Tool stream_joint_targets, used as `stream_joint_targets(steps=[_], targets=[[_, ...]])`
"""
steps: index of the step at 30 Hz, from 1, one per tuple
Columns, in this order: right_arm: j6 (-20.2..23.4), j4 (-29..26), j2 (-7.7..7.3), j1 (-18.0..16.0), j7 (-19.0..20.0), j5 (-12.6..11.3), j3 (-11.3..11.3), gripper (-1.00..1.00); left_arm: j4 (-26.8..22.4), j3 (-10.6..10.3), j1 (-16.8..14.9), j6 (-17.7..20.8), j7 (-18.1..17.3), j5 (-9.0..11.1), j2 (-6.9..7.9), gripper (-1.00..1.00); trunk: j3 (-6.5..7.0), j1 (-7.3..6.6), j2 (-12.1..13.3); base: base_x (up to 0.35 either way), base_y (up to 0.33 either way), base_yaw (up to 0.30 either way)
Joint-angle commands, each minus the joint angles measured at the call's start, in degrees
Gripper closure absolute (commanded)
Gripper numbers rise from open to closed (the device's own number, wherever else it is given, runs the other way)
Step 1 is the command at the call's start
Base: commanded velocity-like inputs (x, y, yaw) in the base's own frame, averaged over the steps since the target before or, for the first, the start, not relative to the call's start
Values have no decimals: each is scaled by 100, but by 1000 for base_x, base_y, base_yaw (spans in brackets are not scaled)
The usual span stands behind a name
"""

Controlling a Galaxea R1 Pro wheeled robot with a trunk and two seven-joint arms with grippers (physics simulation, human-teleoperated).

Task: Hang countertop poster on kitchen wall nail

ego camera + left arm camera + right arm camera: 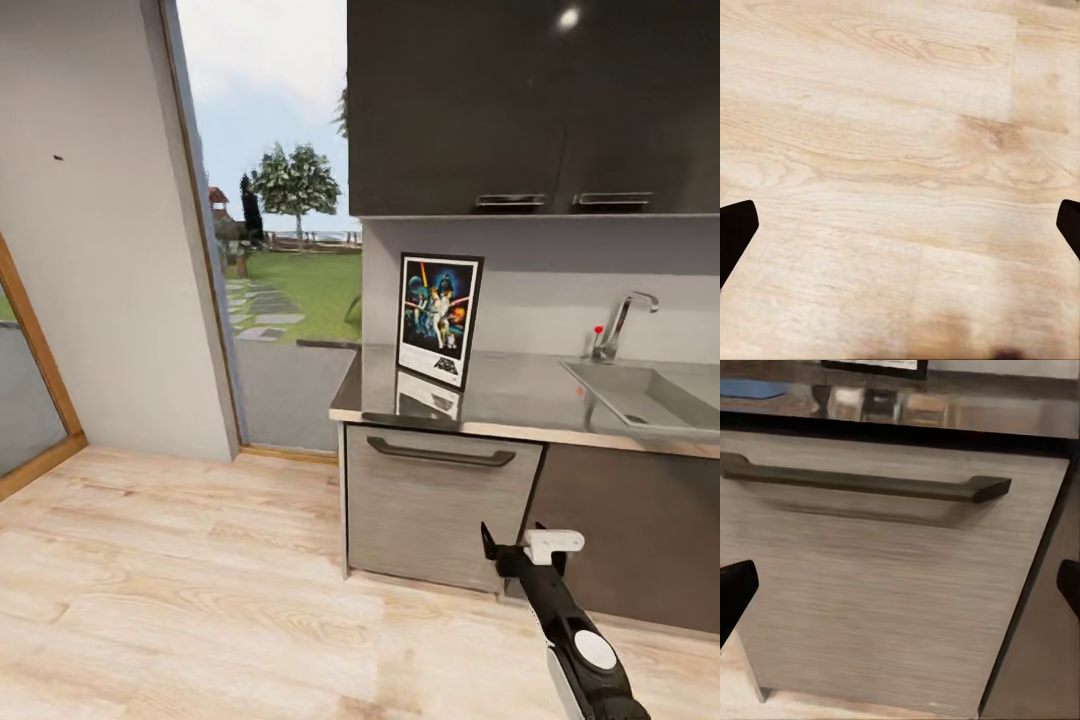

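- Head view: the poster (440, 319) is seen standing upright on the kitchen countertop (520, 398), near the slab's end by the window, with a gap between it and the pale wall panel.
- Its reflection is mirrored in the glossy slab just in front of it.
- The poster is judged to be light, thin and stiff, a framed flat panel that could tip or slide on the slick surface if nudged.
- A hold on one of its side edges, about halfway up the frame, is judged the safest, since only the thin edges can be pinched.
- One wall nail (57, 158) is visible as a tiny dark dot on the plain wall, well to the side of the poster, beyond the glass door (280, 250).
- The right gripper (512, 548) is seen low in front of the cabinet, below the poster, with its jaws spread apart and nothing between them.
- Right wrist view: a grey cabinet front (885, 585) with a dark bar handle (862, 484) is faced, with the countertop edge above it.
- Left wrist view: the left gripper (900, 229) is pointed at the wooden floor (885, 135), with its dark fingertips (735, 232) wide apart and empty.
- A sink (650, 395) and tap (620, 322) lie farther along the countertop from the poster, well apart from it.
- Nothing is seen standing between the poster and the right gripper except the cabinet front and the countertop's pale edge, which must be cleared by raising the arm.
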Motion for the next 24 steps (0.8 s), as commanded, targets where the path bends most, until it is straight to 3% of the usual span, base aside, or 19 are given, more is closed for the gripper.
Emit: stream_joint_targets(steps=[1,6,7,13,17,18,24], targets=[[129,-131,-1,-29,-3,-3,0,-100,-6,7,1,-9,-1,-2,-2,-100,-5,4,-2,320,0,0],[939,-605,-6,-438,-3,-2,-4,-100,-6,7,1,-9,-1,-2,-2,-100,-5,4,-2,322,0,0],[1196,-673,-10,-646,-3,0,-6,-100,-5,7,1,-9,-1,-2,-2,-100,-5,4,-2,307,0,0],[1761,-766,-22,-1308,-3,3,-169,-100,-5,7,1,-9,4,-2,-2,-100,-5,4,-2,206,0,0],[2512,-797,-42,-2009,-3,0,-344,-100,-5,7,1,-9,7,-2,-2,-100,-5,4,-2,52,0,0],[2821,-809,-77,-2420,-3,3,-434,-100,-5,7,1,-9,8,-2,-2,-100,-5,4,-2,10,0,0],[2968,-762,-96,-2956,2,38,-476,-100,-5,7,1,-9,8,-2,-2,-100,-5,4,-2,4,0,0]])
